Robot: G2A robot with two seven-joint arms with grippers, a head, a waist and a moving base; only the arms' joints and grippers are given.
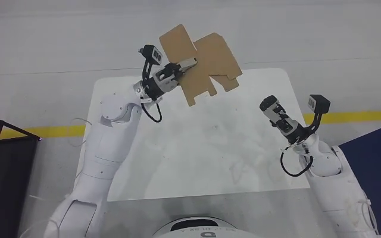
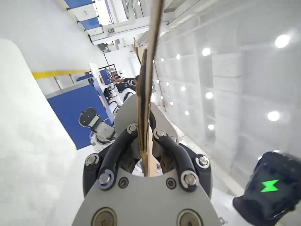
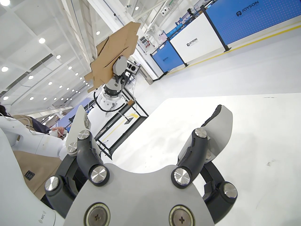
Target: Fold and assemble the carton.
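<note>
The carton [image 1: 202, 62] is a flat brown cardboard blank with several flaps, held up in the air over the table's far edge. My left gripper [image 1: 189, 62] is shut on it near its middle. In the left wrist view the carton [image 2: 147, 90] runs edge-on between the pinched fingers [image 2: 164, 128]. My right gripper [image 1: 269, 105] hovers over the table's right side, open and holding nothing. The right wrist view has its fingers [image 3: 217, 128] spread wide, with the carton [image 3: 115, 55] far off.
The white table [image 1: 202, 154] has a bare, lightly scuffed top. Grey floor with a yellow line [image 1: 357, 116] surrounds it. A black frame [image 1: 15, 134] stands at the left. Blue and white partitions [image 3: 200, 41] stand far off.
</note>
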